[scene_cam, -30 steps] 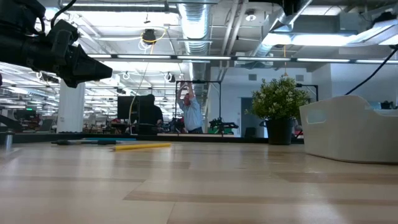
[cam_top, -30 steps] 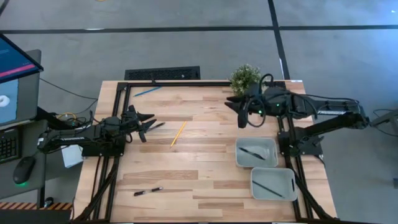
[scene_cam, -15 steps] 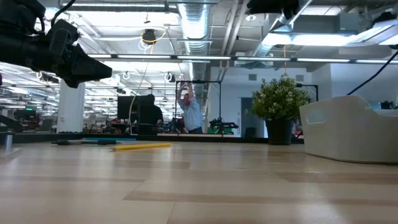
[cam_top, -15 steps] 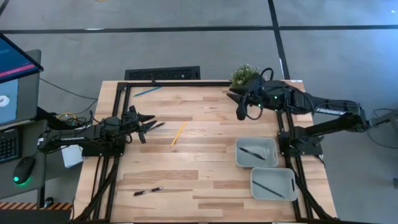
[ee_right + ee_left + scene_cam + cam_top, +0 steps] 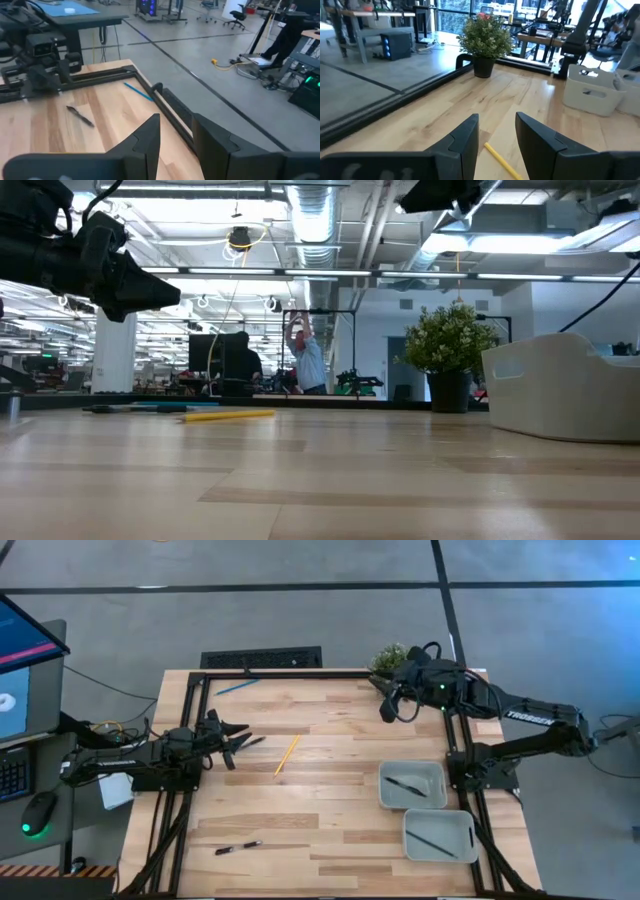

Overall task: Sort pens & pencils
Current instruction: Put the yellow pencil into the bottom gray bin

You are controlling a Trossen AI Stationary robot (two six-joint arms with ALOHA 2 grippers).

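While the near edge of the bench (image 5: 330, 840) holds one loose black pen (image 5: 237, 848) and, to the right, two grey trays, the nearer tray (image 5: 440, 836) carries a dark pencil and the farther tray (image 5: 412, 785) a pen. Mid-bench lies the yellow pencil (image 5: 287, 754), with another black pen (image 5: 250, 743) just beside the left hand (image 5: 236, 740), which hovers released, fingers apart, over the left side. Farther back, the blue pencil (image 5: 237, 687) rests near the far left corner. At the far right, by the potted plant (image 5: 392, 658), the right hand (image 5: 385, 700) hangs high, also released and holding nothing.

The risk I see: the farther tray already holds a pen, so a pencil dropped into it would mix the sort. The blue pencil also lies close to the frame rail, where a hand coming down could strike the rail.
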